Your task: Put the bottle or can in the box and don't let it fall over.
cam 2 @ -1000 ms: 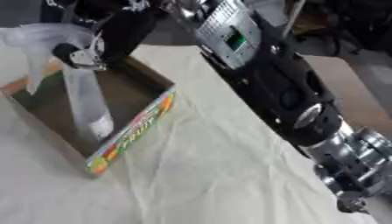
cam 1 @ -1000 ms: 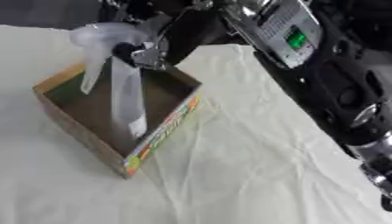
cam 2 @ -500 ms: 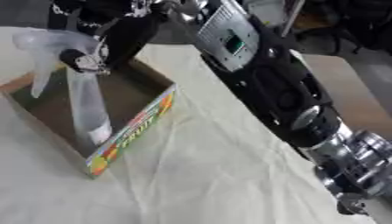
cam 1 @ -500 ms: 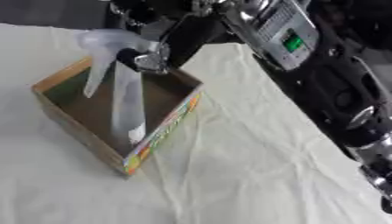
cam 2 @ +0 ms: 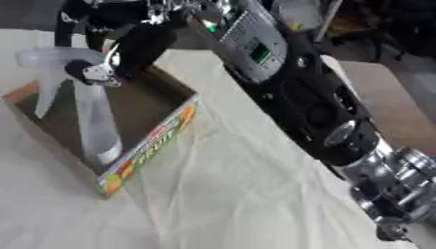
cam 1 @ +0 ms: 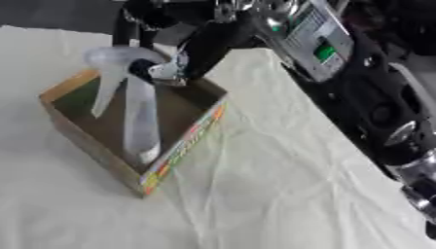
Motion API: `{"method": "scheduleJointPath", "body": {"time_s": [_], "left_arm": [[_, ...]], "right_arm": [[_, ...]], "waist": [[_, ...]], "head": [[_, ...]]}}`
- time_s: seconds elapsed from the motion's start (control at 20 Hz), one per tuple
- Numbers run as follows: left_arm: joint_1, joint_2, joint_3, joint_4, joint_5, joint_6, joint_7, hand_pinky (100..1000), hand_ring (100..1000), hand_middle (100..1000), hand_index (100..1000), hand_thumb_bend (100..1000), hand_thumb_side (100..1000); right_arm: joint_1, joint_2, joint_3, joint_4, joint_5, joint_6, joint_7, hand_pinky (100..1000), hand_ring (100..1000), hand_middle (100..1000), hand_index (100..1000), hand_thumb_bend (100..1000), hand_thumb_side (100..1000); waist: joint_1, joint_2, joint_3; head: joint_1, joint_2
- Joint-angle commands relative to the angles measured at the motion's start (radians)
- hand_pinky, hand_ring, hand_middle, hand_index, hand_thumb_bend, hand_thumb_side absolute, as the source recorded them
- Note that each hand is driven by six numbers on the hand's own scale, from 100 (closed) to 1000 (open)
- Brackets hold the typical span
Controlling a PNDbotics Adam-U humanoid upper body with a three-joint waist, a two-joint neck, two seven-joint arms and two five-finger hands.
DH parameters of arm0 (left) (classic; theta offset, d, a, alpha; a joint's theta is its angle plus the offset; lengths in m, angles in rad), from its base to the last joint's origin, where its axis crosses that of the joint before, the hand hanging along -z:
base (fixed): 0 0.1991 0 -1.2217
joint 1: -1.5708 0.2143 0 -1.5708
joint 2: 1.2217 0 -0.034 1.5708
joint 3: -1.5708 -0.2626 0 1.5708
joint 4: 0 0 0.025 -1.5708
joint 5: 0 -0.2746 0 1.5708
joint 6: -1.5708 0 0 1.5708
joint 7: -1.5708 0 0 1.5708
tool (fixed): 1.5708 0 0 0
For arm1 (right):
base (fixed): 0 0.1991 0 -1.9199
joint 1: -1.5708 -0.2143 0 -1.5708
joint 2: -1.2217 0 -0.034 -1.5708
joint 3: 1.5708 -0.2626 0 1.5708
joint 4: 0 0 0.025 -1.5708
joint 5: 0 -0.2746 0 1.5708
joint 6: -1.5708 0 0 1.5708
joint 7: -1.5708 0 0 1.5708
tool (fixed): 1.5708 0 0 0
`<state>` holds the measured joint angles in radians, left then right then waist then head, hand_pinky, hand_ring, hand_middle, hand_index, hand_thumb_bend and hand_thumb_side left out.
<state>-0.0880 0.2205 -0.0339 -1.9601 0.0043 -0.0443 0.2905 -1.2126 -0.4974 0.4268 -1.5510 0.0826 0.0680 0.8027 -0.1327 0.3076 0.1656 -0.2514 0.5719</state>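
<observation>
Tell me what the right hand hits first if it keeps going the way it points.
Probably the spray bottle: the right hand already sits at its neck, pointing down-left into the box. Depth is unclear.

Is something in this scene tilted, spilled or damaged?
Nothing stands out. The spray bottle stands upright inside the cardboard box, its base on the box floor, with the right hand at its neck. No spill or damage shows. The white cloth is only wrinkled.

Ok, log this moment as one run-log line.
right hand: open at spray bottle neck | bottle: upright inside box | left hand: not in view
</observation>
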Motion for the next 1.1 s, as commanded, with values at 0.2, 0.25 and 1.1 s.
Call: {"method": "scheduleJointPath", "body": {"time_s": [0.2,0.25,1.1], "left_arm": [[-0.008,0.004,-0.001,-0.012,0.002,-0.002,-0.002,971,605,718,613,178,891],[-0.007,0.004,-0.001,-0.011,0.002,-0.002,-0.002,971,605,718,613,178,892],[-0.002,0.005,-0.002,-0.009,0.001,0.000,-0.003,973,604,718,613,176,889]], "right_arm": [[-0.015,-0.007,-0.013,-0.001,0.032,-0.050,0.030,862,716,846,772,315,384],[-0.015,-0.006,-0.015,0.001,0.036,-0.058,0.034,871,733,858,786,328,392],[-0.054,-0.013,-0.098,0.015,0.047,-0.065,-0.055,926,872,992,865,324,388]], "waist": [[0.005,-0.012,0.003],[0.005,-0.012,0.003],[0.009,-0.020,0.004]], "head": [[0.003,-0.013],[0.004,-0.013],[0.011,-0.014]]}}
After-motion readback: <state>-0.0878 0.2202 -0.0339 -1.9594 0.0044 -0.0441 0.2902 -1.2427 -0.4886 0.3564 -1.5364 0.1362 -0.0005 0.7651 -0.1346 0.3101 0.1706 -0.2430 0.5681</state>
